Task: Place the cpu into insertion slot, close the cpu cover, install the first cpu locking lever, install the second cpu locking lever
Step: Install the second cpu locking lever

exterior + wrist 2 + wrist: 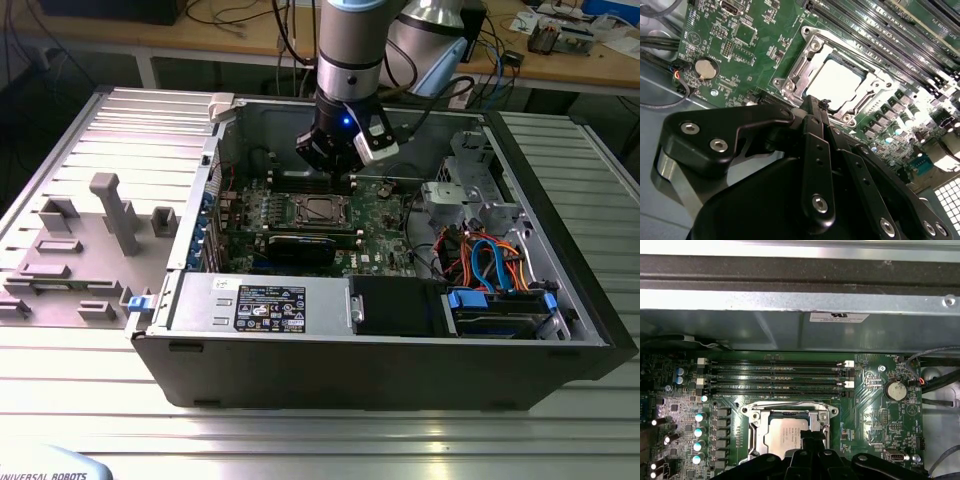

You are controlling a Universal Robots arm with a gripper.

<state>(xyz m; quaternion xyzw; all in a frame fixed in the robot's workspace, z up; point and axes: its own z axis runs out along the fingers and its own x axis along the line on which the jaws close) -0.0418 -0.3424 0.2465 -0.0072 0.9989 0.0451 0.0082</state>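
The cpu (pixel 837 82) lies flat in the insertion slot (pixel 312 210) on the green motherboard, its silvery top facing up. The cpu cover (pixel 799 62), a silvery metal frame, lies down around it, and the chip (pixel 786 432) shows through its window (pixel 790 412). My gripper (pixel 812 102) hangs just above the socket's edge with its black fingers (pixel 812 436) pressed together and nothing between them. In the exterior view the gripper (pixel 342 180) stands over the board just behind the socket. I cannot tell how the locking levers sit.
Long memory slots (pixel 775 375) run beside the socket, close to the case's metal wall (pixel 800 330). A black card (pixel 300 247) lies in front of the socket. The power supply (pixel 262 303), drive bay and coloured cables (pixel 490 262) fill the case's front and right. Grey fixtures (pixel 115 210) stand outside on the left.
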